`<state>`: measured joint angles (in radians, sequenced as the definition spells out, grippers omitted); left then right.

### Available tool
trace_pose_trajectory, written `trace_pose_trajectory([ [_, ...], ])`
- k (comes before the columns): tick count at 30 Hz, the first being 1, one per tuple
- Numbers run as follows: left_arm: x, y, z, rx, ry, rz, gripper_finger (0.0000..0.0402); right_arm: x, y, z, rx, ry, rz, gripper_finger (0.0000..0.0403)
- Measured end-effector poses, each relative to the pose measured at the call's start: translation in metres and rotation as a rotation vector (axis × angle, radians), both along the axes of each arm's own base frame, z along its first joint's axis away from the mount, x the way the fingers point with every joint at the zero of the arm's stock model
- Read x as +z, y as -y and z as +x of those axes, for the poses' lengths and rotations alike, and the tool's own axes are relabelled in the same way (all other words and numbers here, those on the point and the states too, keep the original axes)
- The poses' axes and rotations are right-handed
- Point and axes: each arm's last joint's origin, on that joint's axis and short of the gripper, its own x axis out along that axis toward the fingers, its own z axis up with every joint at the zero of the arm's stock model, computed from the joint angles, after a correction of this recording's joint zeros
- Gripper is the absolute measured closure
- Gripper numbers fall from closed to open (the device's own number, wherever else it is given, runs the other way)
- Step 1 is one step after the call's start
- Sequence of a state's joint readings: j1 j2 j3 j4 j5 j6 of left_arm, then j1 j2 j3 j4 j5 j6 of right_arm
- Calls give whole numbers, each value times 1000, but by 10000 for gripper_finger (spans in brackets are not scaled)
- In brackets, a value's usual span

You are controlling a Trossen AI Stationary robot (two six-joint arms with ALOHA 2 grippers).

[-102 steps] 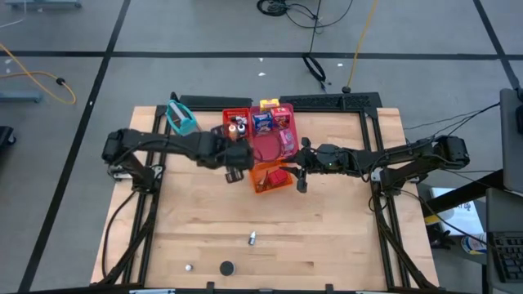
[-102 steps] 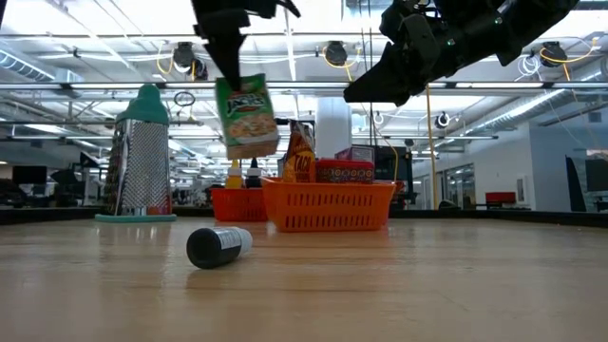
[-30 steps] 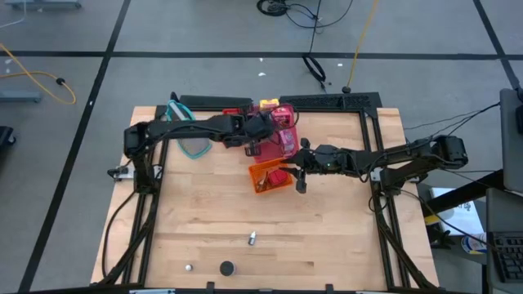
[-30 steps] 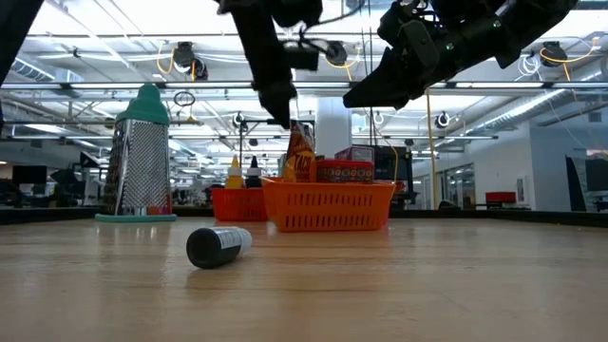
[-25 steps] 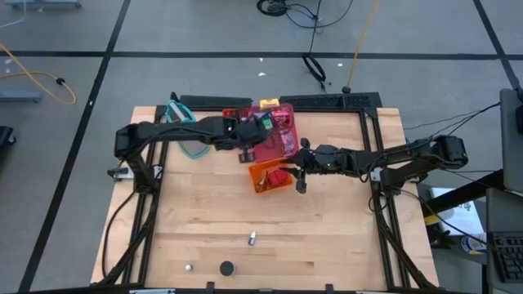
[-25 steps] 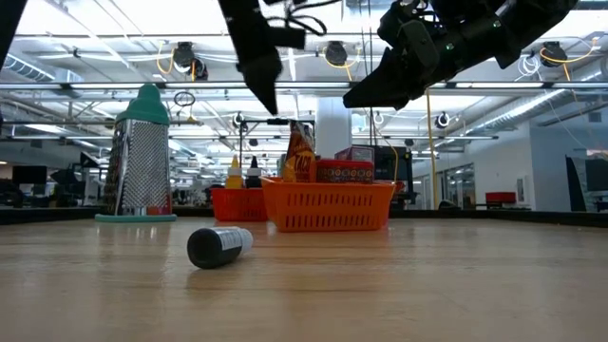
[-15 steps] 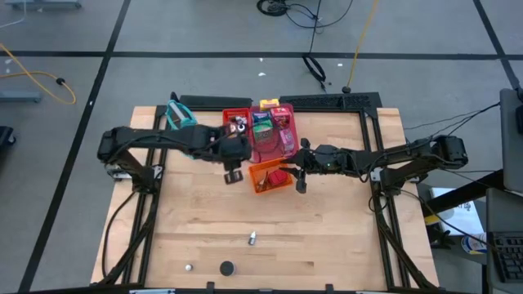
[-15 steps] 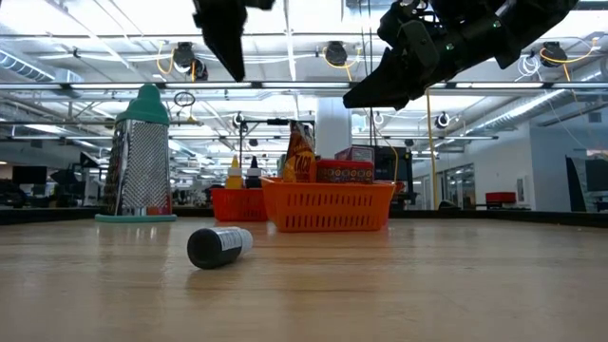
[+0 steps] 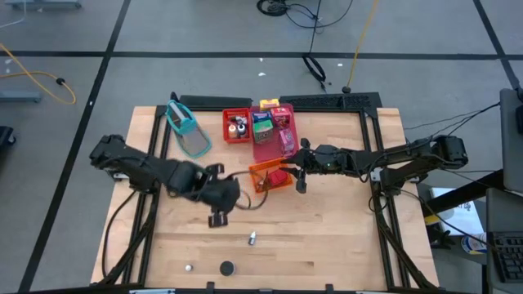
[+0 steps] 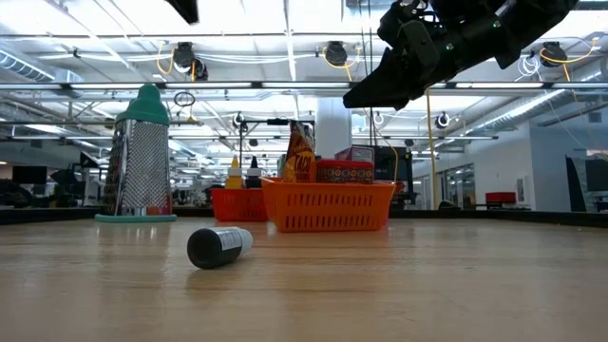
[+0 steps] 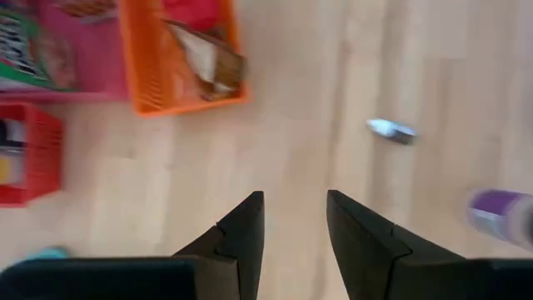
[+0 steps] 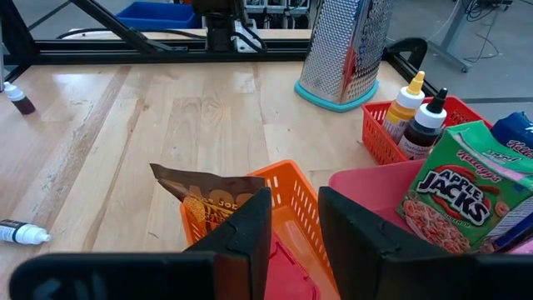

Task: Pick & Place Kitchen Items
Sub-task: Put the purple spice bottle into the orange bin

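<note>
In the high view, the left gripper (image 9: 219, 208) is seen over bare wooden table (image 9: 327, 237), near the orange plastic tray (image 9: 270, 177); the right gripper (image 9: 299, 167) hangs beside that tray's other edge. A green Apple Jacks cereal box (image 9: 262, 125) is seen lying in the pink tray (image 9: 270, 149). In both wrist views, the fingers are parted slightly with nothing held.
</note>
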<state>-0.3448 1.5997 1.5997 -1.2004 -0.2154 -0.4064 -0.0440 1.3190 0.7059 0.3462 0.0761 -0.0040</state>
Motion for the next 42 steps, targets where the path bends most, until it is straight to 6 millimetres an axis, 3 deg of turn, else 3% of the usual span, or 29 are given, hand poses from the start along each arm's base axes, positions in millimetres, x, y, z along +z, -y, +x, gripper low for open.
trace_pose_trajectory([
  [8,-3,61,-16,-24,81,-130,268,0,0,0,0,0,0,310],
  [17,-32,113,-33,-83,207,-146,267,0,0,0,0,0,0,310],
  [22,-51,122,-40,-64,238,-135,247,0,0,0,-1,0,1,310],
  [31,-89,130,-51,-23,218,-210,171,0,0,0,-7,3,18,310],
  [42,-93,143,-61,-52,211,-278,131,0,0,0,-7,3,18,310],
])
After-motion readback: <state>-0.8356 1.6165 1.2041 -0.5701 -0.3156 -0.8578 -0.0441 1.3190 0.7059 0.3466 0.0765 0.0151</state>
